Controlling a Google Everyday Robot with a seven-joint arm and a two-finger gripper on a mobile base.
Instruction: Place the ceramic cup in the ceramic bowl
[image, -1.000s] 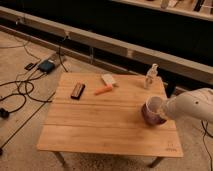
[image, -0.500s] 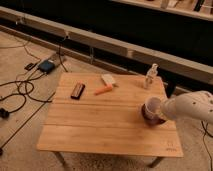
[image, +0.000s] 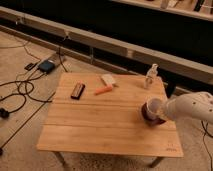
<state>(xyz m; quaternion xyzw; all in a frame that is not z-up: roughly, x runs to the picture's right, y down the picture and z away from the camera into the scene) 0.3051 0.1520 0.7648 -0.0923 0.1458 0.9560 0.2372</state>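
The ceramic cup (image: 153, 106) is small, white and pale, and is at the ceramic bowl (image: 150, 115), a dark reddish-mauve bowl on the right part of the wooden table (image: 100, 125). My gripper (image: 161, 111) comes in from the right on a white arm (image: 189, 107) and is at the cup, right over the bowl. The cup's lower part and the gripper's tip overlap, so I cannot tell whether the cup rests in the bowl or is held just above it.
A white pump bottle (image: 151, 76) stands at the table's back right. A pale block (image: 108, 80), an orange object (image: 103, 90) and a dark rectangular object (image: 77, 90) lie at the back left. Cables (image: 20, 92) and a device (image: 46, 66) lie on the floor at left.
The arm and gripper stay over the bowl, and the cup at the gripper, with almost no shift. Nothing else on the table has moved.
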